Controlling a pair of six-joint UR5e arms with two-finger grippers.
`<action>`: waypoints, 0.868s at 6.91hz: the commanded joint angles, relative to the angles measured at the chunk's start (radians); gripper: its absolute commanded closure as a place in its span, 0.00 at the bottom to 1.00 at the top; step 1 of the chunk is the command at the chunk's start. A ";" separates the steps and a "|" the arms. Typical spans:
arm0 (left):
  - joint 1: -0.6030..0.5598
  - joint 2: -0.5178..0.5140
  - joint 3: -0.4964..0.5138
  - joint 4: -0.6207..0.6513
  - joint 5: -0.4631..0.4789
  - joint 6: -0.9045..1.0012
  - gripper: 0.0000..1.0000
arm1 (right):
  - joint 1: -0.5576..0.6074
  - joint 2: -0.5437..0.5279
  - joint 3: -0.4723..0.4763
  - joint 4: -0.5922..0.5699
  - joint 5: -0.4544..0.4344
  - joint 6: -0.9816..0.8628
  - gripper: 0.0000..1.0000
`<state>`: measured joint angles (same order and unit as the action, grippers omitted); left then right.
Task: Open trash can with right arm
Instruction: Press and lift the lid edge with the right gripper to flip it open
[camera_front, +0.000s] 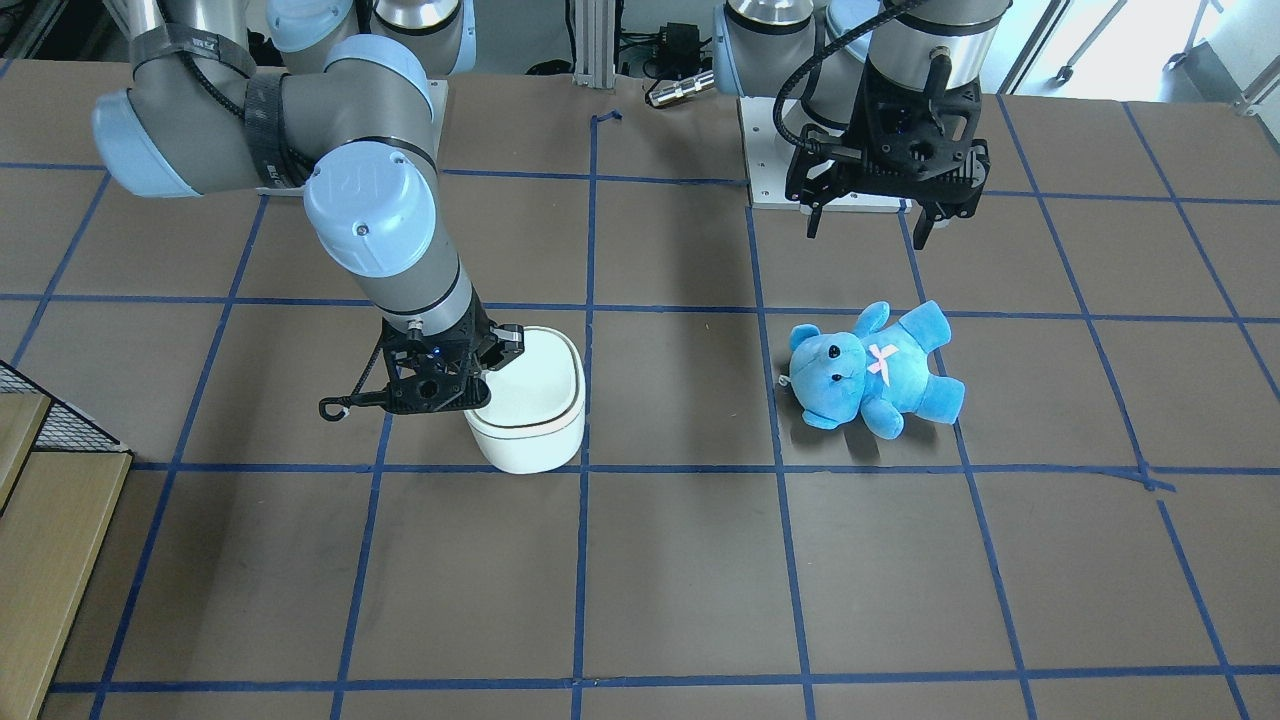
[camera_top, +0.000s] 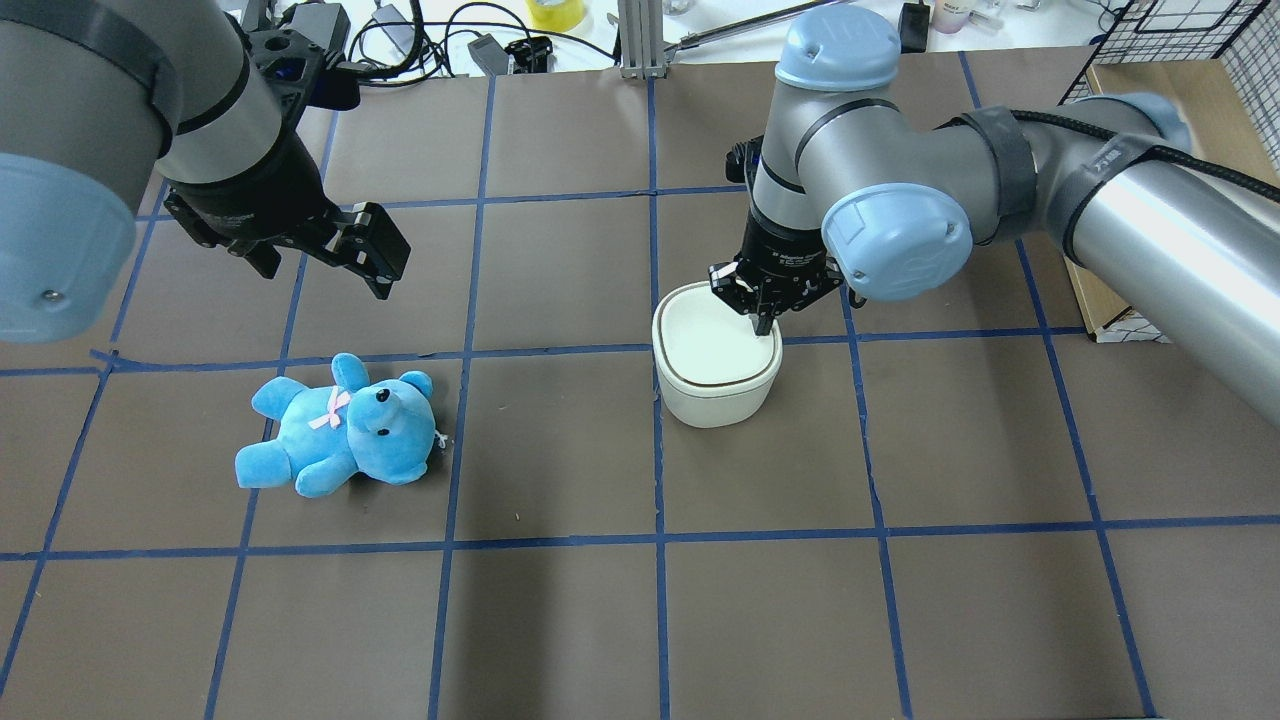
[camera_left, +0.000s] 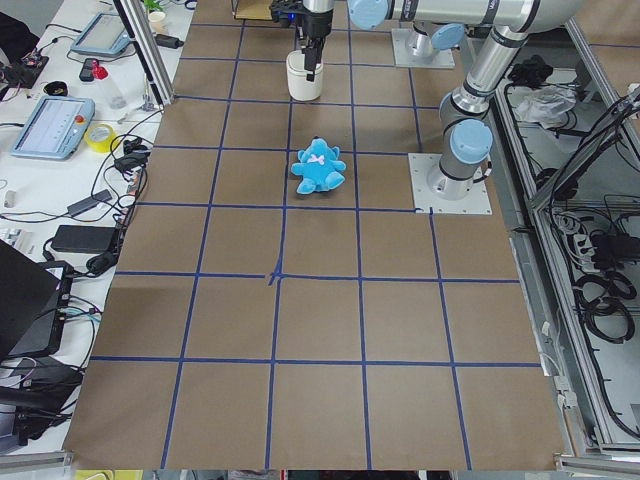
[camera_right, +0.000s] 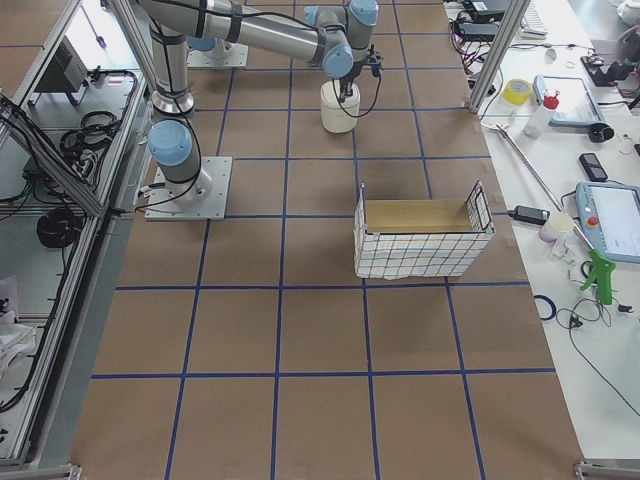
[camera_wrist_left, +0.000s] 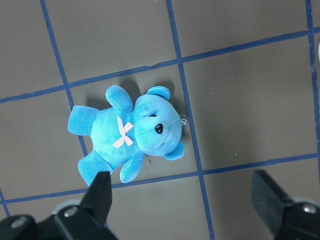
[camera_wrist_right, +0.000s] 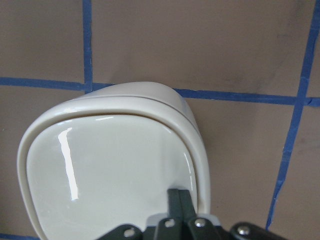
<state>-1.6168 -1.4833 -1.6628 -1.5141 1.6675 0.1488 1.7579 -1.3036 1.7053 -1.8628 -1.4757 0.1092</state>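
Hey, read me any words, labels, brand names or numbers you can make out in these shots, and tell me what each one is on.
No text reads clearly.
Right arm, blue joint cap: raised logo, too faint to read.
Black strap on that arm: pale lettering, blurred.
Its wrist collar: white print, too small.
Tablet screen: too small.
Trash can and teddy bear: no markings.

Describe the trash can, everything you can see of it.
The trash can is a small white bin of glossy plastic, rounded-square in outline. Its flat lid is down, set off from the body by a thin dark seam. It stands upright on the brown table, next to blue tape lines. The right gripper, fingers together, points down at the lid near one edge. Contact looks likely but is not certain. Nothing else touches it.
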 joint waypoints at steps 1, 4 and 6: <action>0.000 0.000 0.000 0.000 0.000 0.000 0.00 | 0.000 0.003 -0.001 0.001 0.000 0.003 1.00; 0.000 0.000 0.000 0.000 0.000 0.000 0.00 | 0.006 -0.052 -0.030 0.022 -0.003 0.014 1.00; 0.000 0.000 0.000 0.000 0.000 0.000 0.00 | 0.006 -0.088 -0.096 0.113 -0.008 0.014 0.91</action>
<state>-1.6168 -1.4833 -1.6628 -1.5140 1.6675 0.1488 1.7633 -1.3695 1.6527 -1.8084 -1.4810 0.1224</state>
